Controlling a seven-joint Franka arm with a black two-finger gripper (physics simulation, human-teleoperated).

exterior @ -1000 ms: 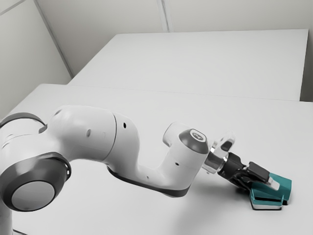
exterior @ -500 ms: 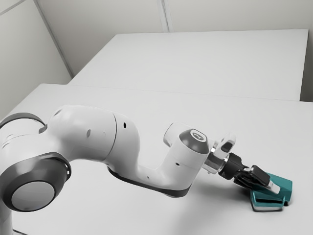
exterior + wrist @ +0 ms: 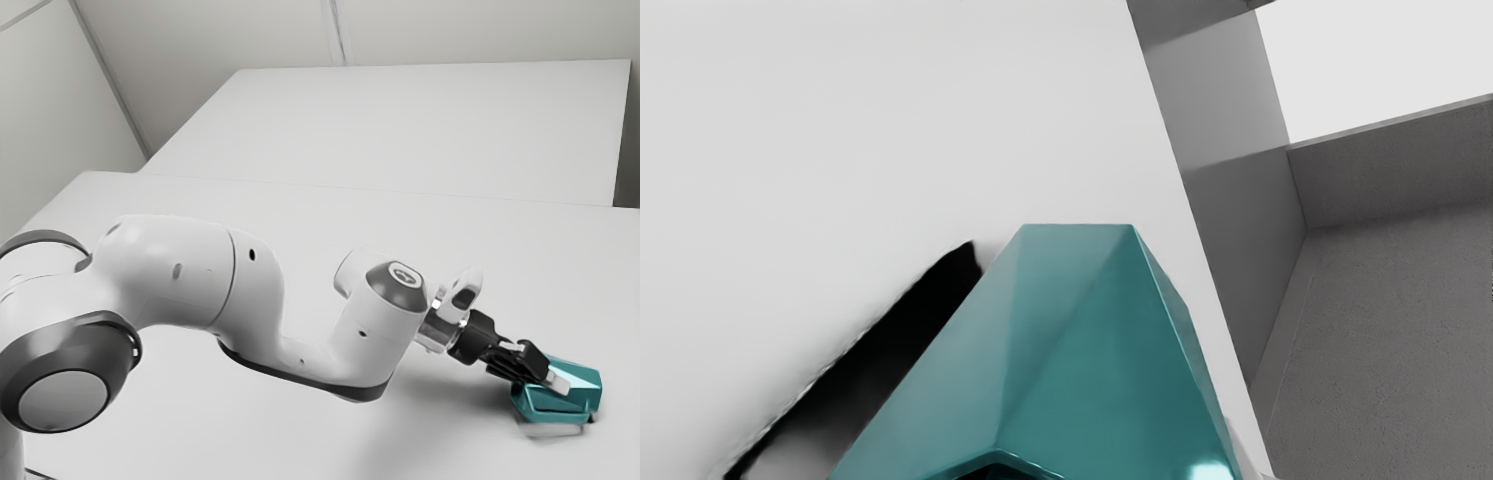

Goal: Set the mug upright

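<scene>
So the mug [image 3: 570, 404] is on the exterior view's right, way down toward the near part of the white table [image 3: 330, 215], and the claw [image 3: 557, 381] is right up at it, overlapping its upper side. Can't tell from here if the claw is wide, narrow or actually holding the mug, sorry. The arm [image 3: 170, 270] comes in from the exterior view's left and bends down to get there. The mug is a glossy teal thing with flat, angled sides, and it looks kinda tilted to me in the exterior view, so I wouldn't call it upright. There's a pale blurry patch [image 3: 550, 431] just under it, no clue what that is. In the wrist view the mug is super close to the camera, its faceted side facing the lens, with a bit of dark showing past the bent edge nearest the hand. A black shadow [image 3: 906, 340] runs alongside it on the table. Behind, there's another pale tabletop [image 3: 400, 120] and a plain light wall [image 3: 230, 30].
</scene>
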